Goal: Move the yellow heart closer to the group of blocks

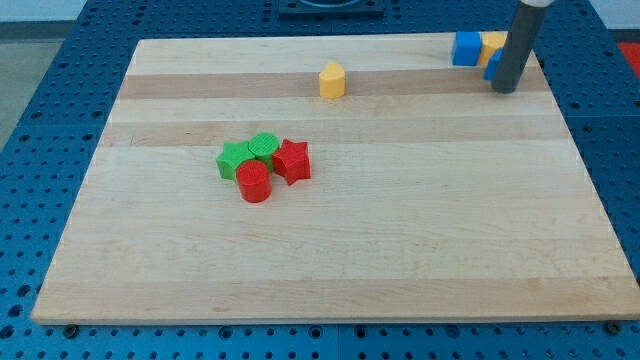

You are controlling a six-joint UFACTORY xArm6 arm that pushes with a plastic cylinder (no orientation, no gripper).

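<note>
The yellow heart (pixel 332 80) stands alone near the board's top edge, a little left of centre. A group of blocks lies left of centre: a green block (pixel 234 160), a green round-topped block (pixel 264 146), a red star (pixel 292 161) and a red cylinder (pixel 254 183), all touching. My tip (pixel 505 88) rests at the top right corner, far to the right of the yellow heart, beside a blue block (pixel 466 48), a yellow block (pixel 492 43) and another blue block (pixel 493 64) partly hidden behind the rod.
The wooden board (pixel 400 250) lies on a blue perforated table (pixel 60 70). The board's top right corner holds the blue and yellow blocks next to the rod.
</note>
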